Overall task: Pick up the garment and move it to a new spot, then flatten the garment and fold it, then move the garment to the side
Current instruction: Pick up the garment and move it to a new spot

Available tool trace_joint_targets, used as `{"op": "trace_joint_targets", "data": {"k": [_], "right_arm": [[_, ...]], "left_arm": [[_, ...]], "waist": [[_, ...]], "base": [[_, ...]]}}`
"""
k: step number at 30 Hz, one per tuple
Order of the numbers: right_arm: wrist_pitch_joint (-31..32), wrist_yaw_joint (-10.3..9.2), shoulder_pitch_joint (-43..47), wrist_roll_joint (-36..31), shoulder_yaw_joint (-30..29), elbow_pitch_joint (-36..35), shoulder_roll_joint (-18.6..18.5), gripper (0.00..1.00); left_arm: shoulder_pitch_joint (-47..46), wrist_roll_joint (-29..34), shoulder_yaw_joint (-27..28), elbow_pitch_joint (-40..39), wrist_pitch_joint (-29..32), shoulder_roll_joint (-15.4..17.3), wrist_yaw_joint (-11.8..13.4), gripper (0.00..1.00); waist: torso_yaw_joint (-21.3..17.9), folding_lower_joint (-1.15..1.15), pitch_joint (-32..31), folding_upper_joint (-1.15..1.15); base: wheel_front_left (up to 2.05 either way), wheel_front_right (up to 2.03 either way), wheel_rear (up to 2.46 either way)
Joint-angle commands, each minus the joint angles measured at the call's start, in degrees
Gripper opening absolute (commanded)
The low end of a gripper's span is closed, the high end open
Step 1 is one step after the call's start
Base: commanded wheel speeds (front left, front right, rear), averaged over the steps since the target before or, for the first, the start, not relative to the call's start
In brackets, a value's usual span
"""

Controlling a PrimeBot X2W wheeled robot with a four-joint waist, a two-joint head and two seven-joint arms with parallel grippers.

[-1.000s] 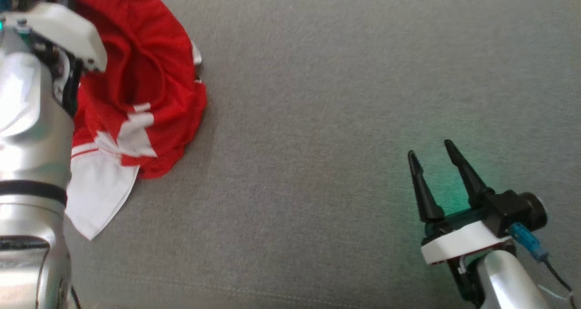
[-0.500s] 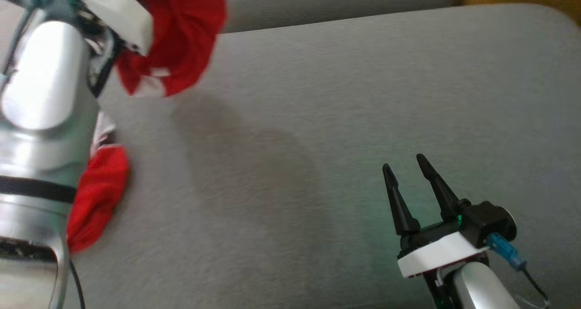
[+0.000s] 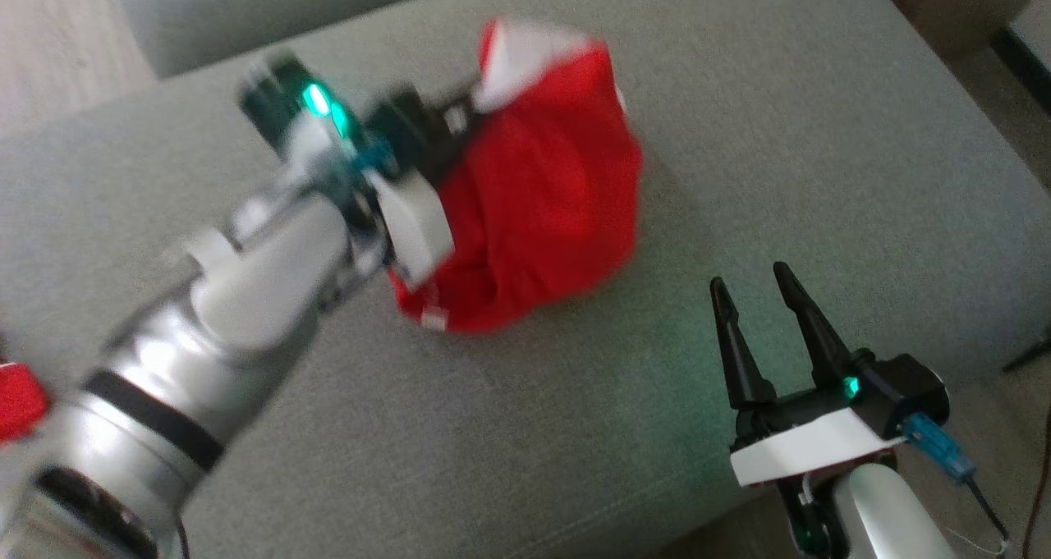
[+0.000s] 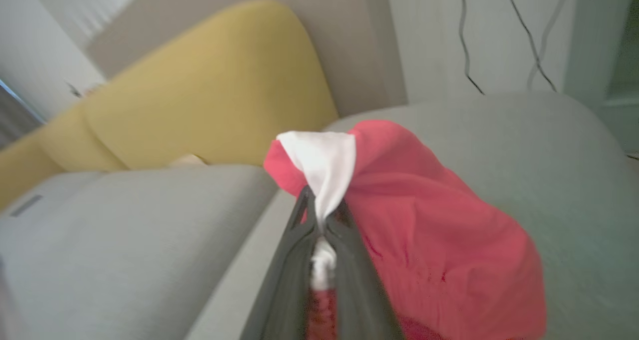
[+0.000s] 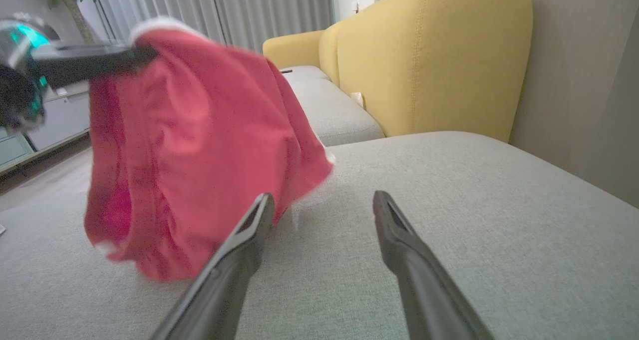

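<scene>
**A:** Where is the garment (image 3: 542,190) right now?

**B:** It hangs from the left gripper (image 4: 322,215) above the middle of the grey cushion (image 3: 821,132), somewhat toward the far edge and well apart from the right edge. The jaws are pinched shut on a white patch (image 4: 322,155) at the top of the cloth. The red bulk sags below, and its lowest folds seem to brush the cushion, though I cannot be sure.

**A:** And the other arm?

**B:** The right gripper (image 3: 749,277) sits near the cushion's near edge with its fingers spread wide and nothing in them, close to the cloth but not touching it.

**A:** How do you expect the garment to handle?

**B:** It looks light, limp and thin. It droops into a bag shape from a single pinch, so it will hold no form of its own and should bunch when set down. I would say it is a little slick, but not fragile. To flatten it, I would take hold at a hem or corner with each gripper, well apart, rather than in the middle of the cloth.

**A:** What differs from a second ago?

**B:** Then it lay heaped on the cushion beside the left arm, showing a white pattern on the red. Now it is lifted and dangling. The head has turned too, so much of the shift across the picture is the camera's. The right gripper stood just as wide then.
</scene>
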Motion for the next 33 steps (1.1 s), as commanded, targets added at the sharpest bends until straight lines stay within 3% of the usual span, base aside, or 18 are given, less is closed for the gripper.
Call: {"op": "trace_joint_targets", "data": {"k": [1, 5, 6, 7, 8, 13, 18, 26, 33], "right_arm": [[-0.45, 0.43, -2.13, 0.24, 1.18, -2.16, 0.46, 1.00], [-0.45, 0.43, -2.71, 0.41, 0.90, -2.42, 0.47, 1.00], [-0.45, 0.43, -2.75, 0.41, 0.83, -2.46, 0.47, 1.00], [-0.45, 0.43, -2.74, 0.35, 0.78, -2.44, 0.47, 1.00], [-0.45, 0.43, -2.72, 0.21, 0.84, -2.35, 0.47, 1.00], [-0.45, 0.43, -2.03, -0.84, 0.92, -1.57, 0.47, 1.00], [-0.45, 0.43, 0.08, -1.96, 1.38, -0.37, 0.47, 1.00], [-0.45, 0.43, 3.64, -1.97, 1.79, 0.87, 0.42, 1.00], [-0.45, 0.43, 5.83, -2.53, 1.07, 0.49, 0.43, 1.00]], "left_arm": [[-0.57, -1.05, 0.25, -0.10, -0.27, 0.83, 0.09, 0.00], [3.71, -3.55, -6.38, 3.64, -1.13, -2.41, 0.09, 0.00], [4.47, -3.43, -7.85, 4.66, -1.40, -2.99, 0.09, 0.13], [4.84, -2.27, -9.28, 5.82, -1.65, -3.46, 0.09, 0.44], [5.31, -1.08, -10.45, 6.85, -1.87, -4.06, 0.14, 1.00], [7.94, 0.42, -9.82, 6.53, -2.31, -7.04, 3.04, 1.00], [14.53, 0.41, -3.94, -2.64, -2.35, -7.35, 7.32, 1.00], [30.79, -1.64, 9.31, -15.18, -2.36, -3.78, 13.02, 1.00], [46.56, -0.16, 26.37, -24.52, -2.36, -3.07, 20.66, 1.00]], "waist": [[-1.56, 0.00, 2.96, 0.00], [-0.73, 0.00, 5.03, 0.00], [-0.33, 0.00, 5.25, 0.00], [0.24, 0.00, 5.33, 0.00], [0.82, 0.00, 5.27, 0.00], [4.32, 0.00, 3.50, 0.00], [9.95, 0.00, -1.92, 0.00], [17.81, 0.00, -10.90, 0.00], [20.48, 0.00, -14.79, 0.00]], "base": [[0.00, 0.00, 0.00], [0.00, 0.00, 0.00], [0.00, 0.00, 0.00], [0.00, 0.00, 0.00], [0.00, 0.00, 0.00], [0.00, 0.00, 0.00], [0.00, 0.00, 0.00], [0.00, 0.00, 0.00], [0.00, 0.00, 0.00]]}}
